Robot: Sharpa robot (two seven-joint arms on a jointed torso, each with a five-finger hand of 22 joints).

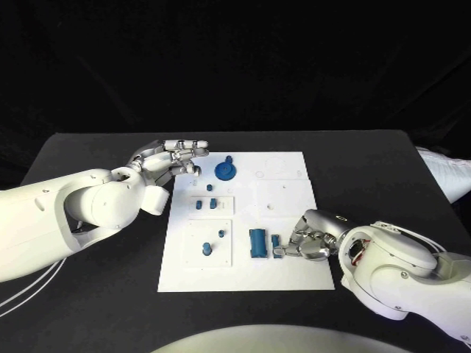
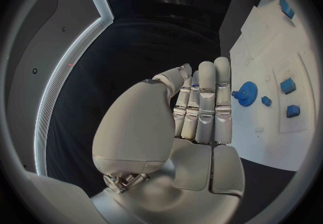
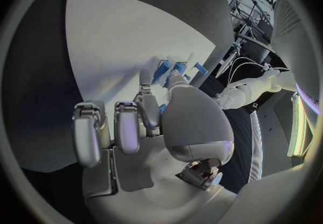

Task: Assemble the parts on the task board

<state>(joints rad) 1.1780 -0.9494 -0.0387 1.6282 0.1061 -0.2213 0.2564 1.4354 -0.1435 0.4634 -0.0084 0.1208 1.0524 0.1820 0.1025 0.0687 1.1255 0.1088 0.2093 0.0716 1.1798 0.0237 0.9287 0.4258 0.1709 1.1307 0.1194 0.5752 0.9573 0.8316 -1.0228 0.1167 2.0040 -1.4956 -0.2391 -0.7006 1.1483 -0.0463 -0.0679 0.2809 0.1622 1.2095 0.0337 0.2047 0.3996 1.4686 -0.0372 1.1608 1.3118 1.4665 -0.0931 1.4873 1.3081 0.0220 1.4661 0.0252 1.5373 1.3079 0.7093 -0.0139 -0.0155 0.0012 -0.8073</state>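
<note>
Down at the near side of the black table [image 1: 108, 294], the right hand [image 1: 305, 243] is held above the near right part of the white task board [image 1: 288, 272]. Its fingertips [image 1: 281, 251] are bunched over a small blue peg [image 1: 275, 241]. It is not pinching the peg, but I cannot tell for sure if it is touching it. In the right wrist view, some fingers [image 3: 148, 103] reach out to the little blue pieces [image 3: 176, 69] on the board [image 3: 114, 41], and the other fingers are bent in.

Just beside that peg, on its left, stands a taller blue block [image 1: 257, 243]. Two more small blue parts [image 1: 207, 248] sit in a square frame at the near left of the board. A bit farther back, another pair of small blue parts [image 1: 206, 204] sits in a second frame.

The left hand [image 1: 172, 162] is up at the far left edge of the board. It holds nothing. Its fingers [image 2: 205, 100] are straight and pressed side by side, with the thumb close by them. A round blue gear [image 1: 225, 171] lies on the board near those fingertips, not touching them. In the left wrist view the gear [image 2: 246, 93] sits just past the fingers.
</note>
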